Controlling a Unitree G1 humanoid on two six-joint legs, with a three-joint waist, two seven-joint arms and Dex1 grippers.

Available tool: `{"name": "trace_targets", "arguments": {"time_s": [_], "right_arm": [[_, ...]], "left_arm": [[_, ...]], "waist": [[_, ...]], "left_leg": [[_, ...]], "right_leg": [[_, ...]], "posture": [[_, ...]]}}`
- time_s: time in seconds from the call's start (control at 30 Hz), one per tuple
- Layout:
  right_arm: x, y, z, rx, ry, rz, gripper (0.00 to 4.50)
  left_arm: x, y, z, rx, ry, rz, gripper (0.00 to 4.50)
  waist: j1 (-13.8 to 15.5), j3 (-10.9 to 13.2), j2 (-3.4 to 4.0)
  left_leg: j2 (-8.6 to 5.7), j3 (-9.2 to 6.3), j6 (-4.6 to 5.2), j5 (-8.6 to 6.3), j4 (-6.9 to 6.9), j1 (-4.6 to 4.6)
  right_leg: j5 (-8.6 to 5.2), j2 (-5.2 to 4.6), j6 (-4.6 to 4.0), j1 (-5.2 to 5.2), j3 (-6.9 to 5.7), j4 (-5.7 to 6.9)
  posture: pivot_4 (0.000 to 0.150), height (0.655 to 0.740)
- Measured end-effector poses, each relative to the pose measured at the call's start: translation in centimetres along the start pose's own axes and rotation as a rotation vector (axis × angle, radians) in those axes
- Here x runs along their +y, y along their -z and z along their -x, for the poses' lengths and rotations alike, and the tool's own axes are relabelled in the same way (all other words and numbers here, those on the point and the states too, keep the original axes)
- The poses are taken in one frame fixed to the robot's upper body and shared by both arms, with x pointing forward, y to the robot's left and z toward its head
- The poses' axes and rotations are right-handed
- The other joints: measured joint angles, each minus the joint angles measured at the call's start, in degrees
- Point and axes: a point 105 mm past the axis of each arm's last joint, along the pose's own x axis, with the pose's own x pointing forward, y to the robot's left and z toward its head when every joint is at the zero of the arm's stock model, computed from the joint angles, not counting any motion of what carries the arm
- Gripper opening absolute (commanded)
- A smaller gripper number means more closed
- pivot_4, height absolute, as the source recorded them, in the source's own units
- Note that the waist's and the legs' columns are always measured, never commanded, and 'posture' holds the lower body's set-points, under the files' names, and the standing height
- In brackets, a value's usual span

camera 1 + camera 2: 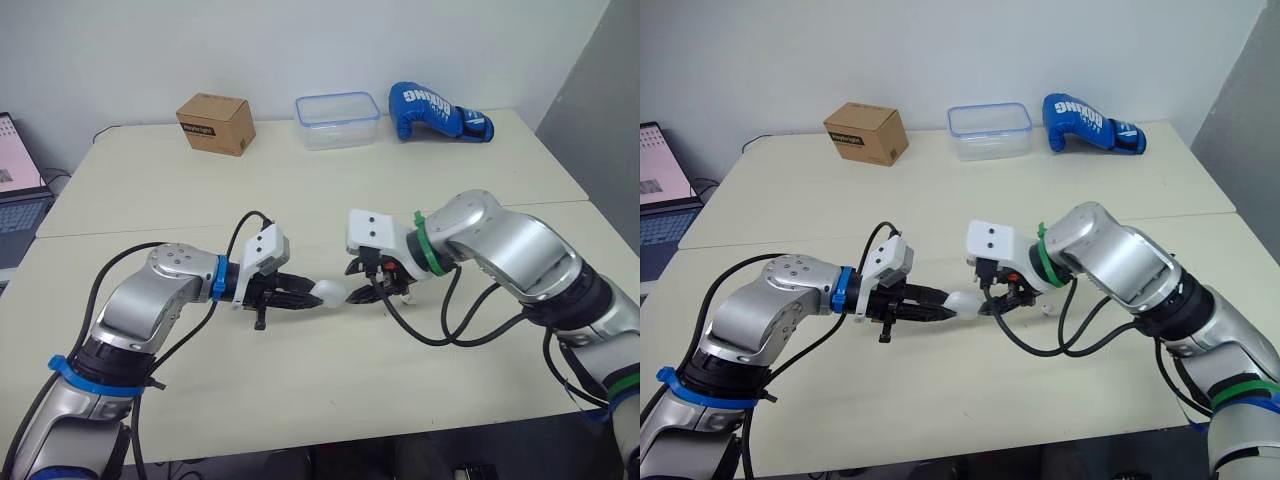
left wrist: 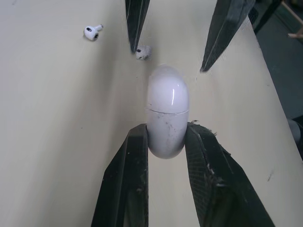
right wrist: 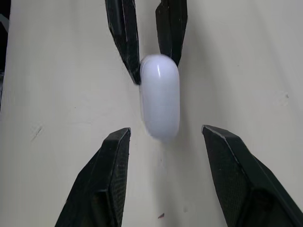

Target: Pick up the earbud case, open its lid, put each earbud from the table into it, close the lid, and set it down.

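Currently earbud case clamped in left jaws — right jaws spread, flanking tip.

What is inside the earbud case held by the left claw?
The inside is hidden: the earbud case, gripped by the left claw, has its lid shut. One earbud and a second earbud lie outside it on the table.

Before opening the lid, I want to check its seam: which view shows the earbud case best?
The left wrist view: the earbud case sits centred, lid seam plain, clamped in the jaws of the left gripper. The right wrist view shows its smooth rounded side; the eye views show it from afar.
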Motion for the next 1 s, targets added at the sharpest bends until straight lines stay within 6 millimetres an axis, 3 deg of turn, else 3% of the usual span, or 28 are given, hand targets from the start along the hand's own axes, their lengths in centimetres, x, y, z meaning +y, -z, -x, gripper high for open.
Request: {"name": "trace_targets", "arguments": {"time_s": [0.27,0.5,0.67,1.0], "right_arm": [[0.6,1.7,1.7,-0.122,0.038,-0.096,2.48],[-0.1,3.1,2.0,-0.234,0.159,-0.220,2.48],[-0.6,2.4,1.1,-0.374,0.239,-0.249,2.48],[-1.0,1.3,1.2,-0.489,0.287,-0.248,2.48]], "left_arm": [[1.0,-1.6,0.1,-0.332,-0.116,-0.036,0.75],[1.4,-0.2,-0.3,-0.440,-0.115,0.056,0.75],[0.9,-0.3,-0.7,-0.515,-0.030,0.083,0.75],[0.8,-1.5,-1.3,-0.556,0.015,0.060,0.75]], "waist": [[0.2,0.0,-0.02],[0.2,0.0,-0.04],[0.1,0.0,-0.04],[0.0,0.0,-0.04]], "left_leg": [[-0.01,0.02,0.00,0.00,0.04,0.00],[-0.02,0.07,0.00,0.00,0.04,0.01],[-0.05,0.07,0.00,0.00,0.06,0.02],[-0.04,0.04,0.00,0.00,0.05,0.04]], "right_leg": [[0.02,-0.04,-0.02,0.03,-0.01,0.00],[0.02,-0.04,-0.02,0.00,0.03,0.04],[0.02,-0.06,-0.02,0.03,0.04,0.02],[0.02,-0.05,-0.02,0.04,0.02,0.04]], "posture": [[0.150,0.7307],[0.150,0.7307],[0.150,0.7307],[0.150,0.7307]]}}
